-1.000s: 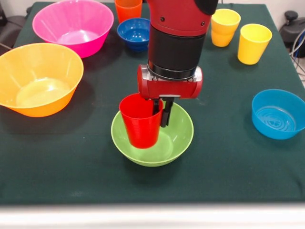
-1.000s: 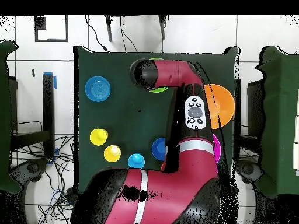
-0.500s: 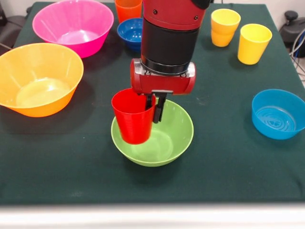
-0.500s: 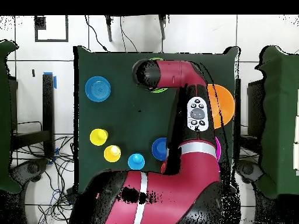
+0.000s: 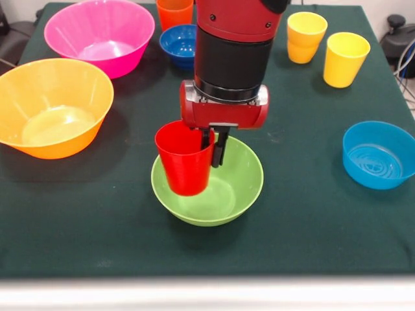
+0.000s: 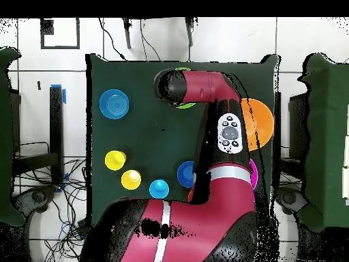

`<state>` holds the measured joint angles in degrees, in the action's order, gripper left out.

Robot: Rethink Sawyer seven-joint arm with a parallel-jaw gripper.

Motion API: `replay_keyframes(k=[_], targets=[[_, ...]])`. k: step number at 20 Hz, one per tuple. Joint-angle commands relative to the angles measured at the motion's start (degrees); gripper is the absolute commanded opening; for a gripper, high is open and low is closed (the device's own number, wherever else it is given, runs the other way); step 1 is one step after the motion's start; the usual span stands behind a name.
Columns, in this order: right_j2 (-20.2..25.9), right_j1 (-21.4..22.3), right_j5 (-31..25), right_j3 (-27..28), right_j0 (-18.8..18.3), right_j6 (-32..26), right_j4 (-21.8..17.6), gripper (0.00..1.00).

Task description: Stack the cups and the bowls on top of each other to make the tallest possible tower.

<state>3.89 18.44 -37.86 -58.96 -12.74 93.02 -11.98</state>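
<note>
Pinching the red cup [image 5: 185, 161] by its rim in the gripper [image 5: 215, 148], hanging upright, mouth up; green bowl [image 5: 243, 188] sitting right below the fingers, so basically straight down.

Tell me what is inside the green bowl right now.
The red cup, pinched by the gripper at its rim, hangs over the green bowl. The visible bowl floor looks empty; the cup hides whether its base touches.
</note>
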Motion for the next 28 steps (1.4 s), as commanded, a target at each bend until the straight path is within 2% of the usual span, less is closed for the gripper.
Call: replay_keyframes(k=[1, 11, 17, 28], targets=[[1.77, -4.04, -3.91, 0.05, 2.53, 6.64, 0.73, 0.0], [0.49, -2.79, -2.32, -2.11, 3.36, 6.81, 1.38, 0.0], [0.16, -4.86, -1.5, -0.08, 2.6, 5.07, 0.45, 0.0], [-0.25, -4.46, -0.37, -0.41, 0.57, 1.78, -0.55, 0.0]])
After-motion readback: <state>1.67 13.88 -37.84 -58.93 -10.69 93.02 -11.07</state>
